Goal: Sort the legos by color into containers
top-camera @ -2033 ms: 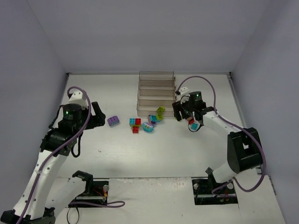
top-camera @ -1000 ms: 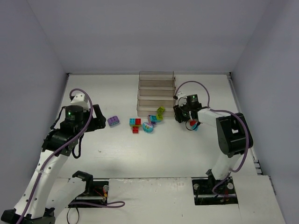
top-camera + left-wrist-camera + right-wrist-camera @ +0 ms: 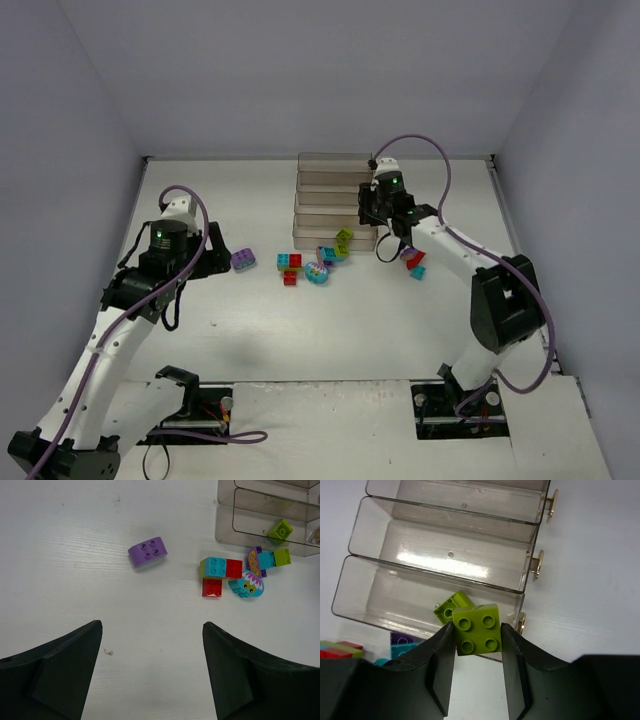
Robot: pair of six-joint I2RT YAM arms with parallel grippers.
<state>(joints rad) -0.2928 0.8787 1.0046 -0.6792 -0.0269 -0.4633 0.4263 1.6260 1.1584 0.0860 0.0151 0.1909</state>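
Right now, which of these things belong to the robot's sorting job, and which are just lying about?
Belong to the job:
lime green square plastic brick, gripped in the right claw
second lime brick, inside the clear smoky plastic tray rack
purple rounded brick
red, cyan and lime brick cluster
open left claw

Just there:
white tabletop
purple arm cables

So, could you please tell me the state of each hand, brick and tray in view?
Left hand: open, empty.
Right hand: shut on lime brick, near front tray.
Front tray: contains another lime piece.
Second tray: empty.
Purple brick: loose on table, studs up.
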